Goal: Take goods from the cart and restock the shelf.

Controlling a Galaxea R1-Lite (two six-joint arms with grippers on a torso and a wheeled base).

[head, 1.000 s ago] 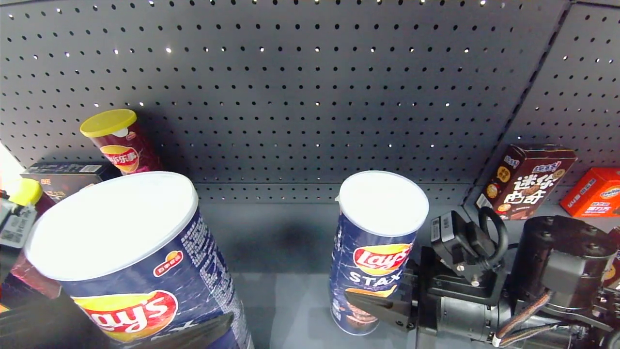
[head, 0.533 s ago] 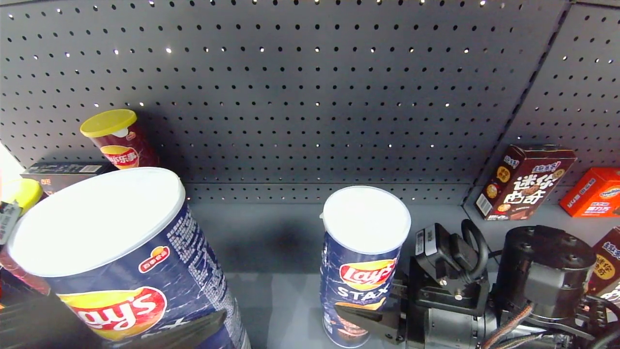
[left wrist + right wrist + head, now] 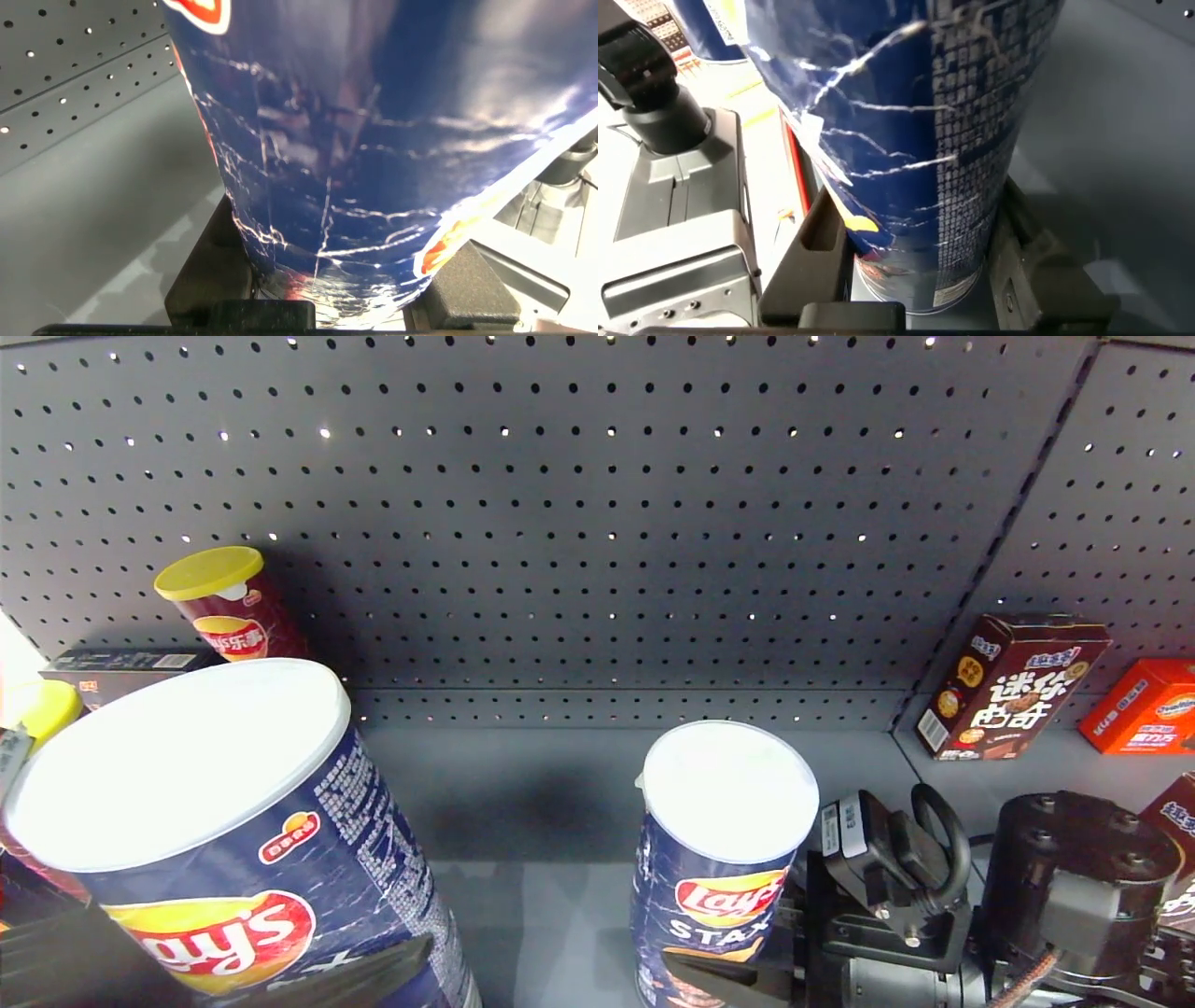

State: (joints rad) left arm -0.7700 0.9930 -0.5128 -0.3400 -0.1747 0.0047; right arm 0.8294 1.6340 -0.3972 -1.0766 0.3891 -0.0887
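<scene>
Two dark blue chip cans with white lids are held in front of the grey shelf [image 3: 560,784]. The big near can [image 3: 233,859] at the lower left sits between my left gripper's fingers [image 3: 210,280], which are shut on its base [image 3: 355,187]. The smaller-looking can [image 3: 719,859] at lower centre-right is clamped low down by my right gripper [image 3: 747,980]. In the right wrist view that can [image 3: 915,140] stands between the two black fingers [image 3: 817,247]. The left can hangs upright above the shelf floor and the right one stands on it, both in front of the pegboard back wall [image 3: 597,523].
A maroon can with a yellow lid [image 3: 229,607] and a dark box [image 3: 121,667] stand at the shelf's back left. A brown snack box [image 3: 1013,686] and an orange box [image 3: 1144,705] stand in the bay to the right, past the divider. The shelf's middle floor is bare.
The right gripper's can dropped lower in the head view, shifting left, then back right. The left can slid a little left.
</scene>
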